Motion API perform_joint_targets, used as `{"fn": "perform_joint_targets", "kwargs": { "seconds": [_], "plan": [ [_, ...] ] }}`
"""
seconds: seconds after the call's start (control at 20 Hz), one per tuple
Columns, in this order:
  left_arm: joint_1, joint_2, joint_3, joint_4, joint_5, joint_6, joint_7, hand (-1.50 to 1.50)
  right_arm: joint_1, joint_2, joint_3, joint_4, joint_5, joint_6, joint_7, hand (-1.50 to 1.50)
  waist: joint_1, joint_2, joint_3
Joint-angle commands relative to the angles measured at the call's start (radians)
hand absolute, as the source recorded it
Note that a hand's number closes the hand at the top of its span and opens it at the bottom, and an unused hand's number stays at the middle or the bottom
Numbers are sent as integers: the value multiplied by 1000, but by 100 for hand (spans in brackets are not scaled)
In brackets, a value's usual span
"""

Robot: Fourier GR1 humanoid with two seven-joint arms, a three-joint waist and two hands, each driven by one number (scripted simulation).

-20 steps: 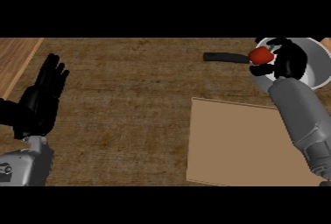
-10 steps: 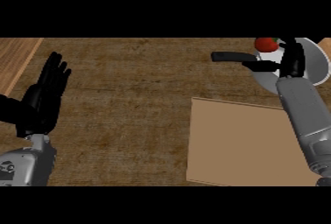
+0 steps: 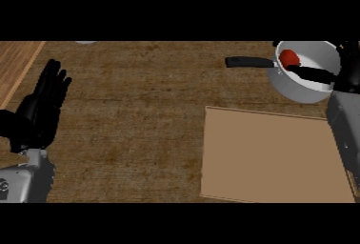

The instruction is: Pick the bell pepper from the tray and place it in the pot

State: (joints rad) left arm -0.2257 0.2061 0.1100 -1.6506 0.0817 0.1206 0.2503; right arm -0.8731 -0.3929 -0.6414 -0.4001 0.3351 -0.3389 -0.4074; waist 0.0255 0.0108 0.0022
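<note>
Since half a second ago the right hand (image 3: 346, 71) has drawn back toward the counter's right edge, and the bell pepper (image 3: 289, 58) now lies uncovered inside the pot (image 3: 306, 88). Nearest, the tan tray (image 3: 271, 155) lies flat at the counter's (image 3: 141, 119) front right corner. The left hand (image 3: 38, 114) rests near the left edge, fingers straight and relaxed, holding nothing. At the far right corner stands the pot, its black handle pointing left. The right hand has let go of the pepper, with one straight finger reaching over the rim.
</note>
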Motion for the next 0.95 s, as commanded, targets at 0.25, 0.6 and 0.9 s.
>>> {"fn": "perform_joint_targets", "kwargs": {
  "seconds": [0.25,0.6,0.9],
  "plan": [
    [24,6,16,-28,7,-14,14,0,82,-143,-40,58,-109,202,-101,-150,-8,-5,-1],
    [46,-22,3,-63,-21,15,25,0,162,-204,-4,35,-138,278,-108,-150,-16,-9,-1],
    [50,-34,-3,-23,-34,1,-20,0,235,-239,-5,67,-179,334,-187,-150,-13,-6,-1]
  ]
}}
